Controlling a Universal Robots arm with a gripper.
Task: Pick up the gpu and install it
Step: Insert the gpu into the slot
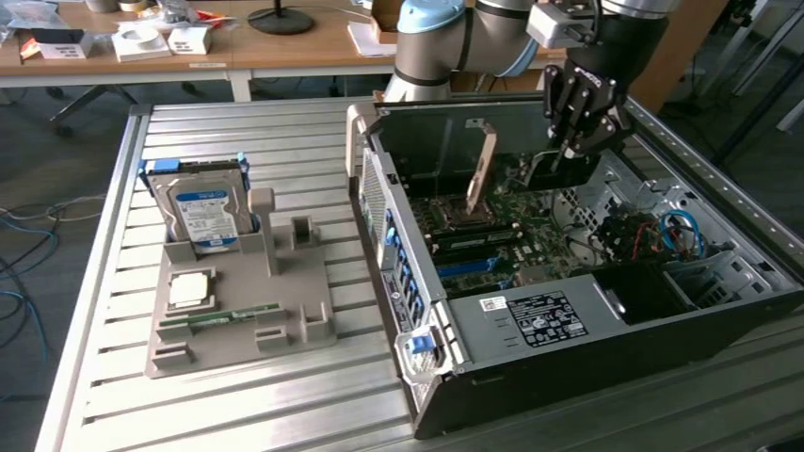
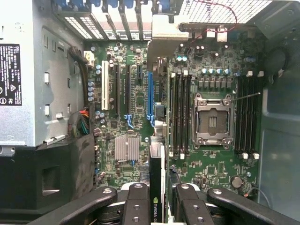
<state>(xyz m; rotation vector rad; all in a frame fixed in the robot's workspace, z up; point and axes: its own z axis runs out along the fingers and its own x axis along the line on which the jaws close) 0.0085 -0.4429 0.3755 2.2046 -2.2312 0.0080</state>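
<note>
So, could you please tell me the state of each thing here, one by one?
claw: shut on the gpu
gpu: held on edge over the motherboard
case: lying on its side, open
CPU socket: empty
hard drive: upright in the holder
RAM stick: standing on its long edge in the holder

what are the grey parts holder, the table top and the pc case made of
Grey parts holder: looks like matte plastic; dull, even grey, blocky shapes.
Table top: probably bare aluminium; pale slotted profiles, soft sheen.
PC case: seemingly sheet metal, dark outside, bare grey inside, punched vents.
</note>
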